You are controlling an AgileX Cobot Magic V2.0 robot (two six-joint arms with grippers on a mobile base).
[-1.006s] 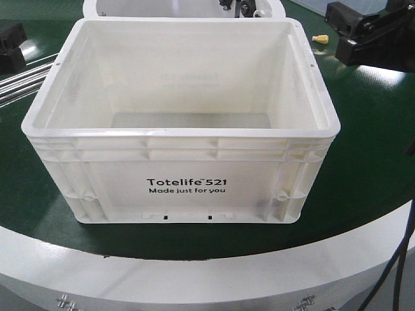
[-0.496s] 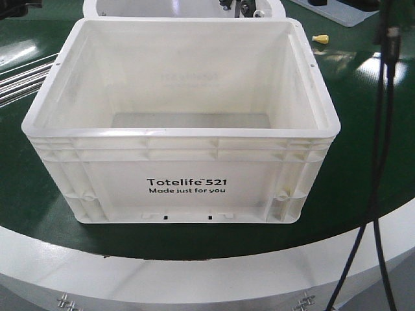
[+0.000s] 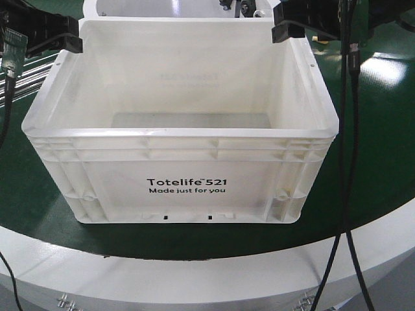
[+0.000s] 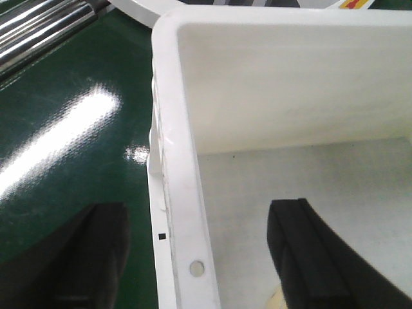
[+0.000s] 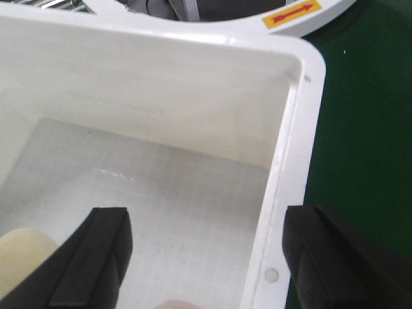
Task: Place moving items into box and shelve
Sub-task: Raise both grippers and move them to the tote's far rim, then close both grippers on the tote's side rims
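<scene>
**newbie_rigs:** While both arms are parked at the box (image 3: 185, 184), how much room is there around it?

**tote_guy:** Decent amount. One white box, printed side facing the front camera, sits on the green worktop (image 3: 379, 149) near its curved front edge, with a strip of green showing ahead of it and open green on both sides. A white ring (image 3: 91, 6) sits just behind the back wall, and chrome rods (image 3: 23, 81) lie off to the left.

**newbie_rigs:** And the end effectors?

**tote_guy:** Two, both spread wide and gripping nothing. The left end effector (image 4: 196, 257) straddles the left wall near the back corner, one finger inside and one outside, both clear of the plastic. The right end effector (image 5: 215, 257) does the same on the right wall. Its outer finger is close to the rim, and I can't tell if it touches. Inside the box I see a pale yellow item and a pinkish one on the grey floor. Black cables (image 3: 347, 194) hang down on the right.
</scene>
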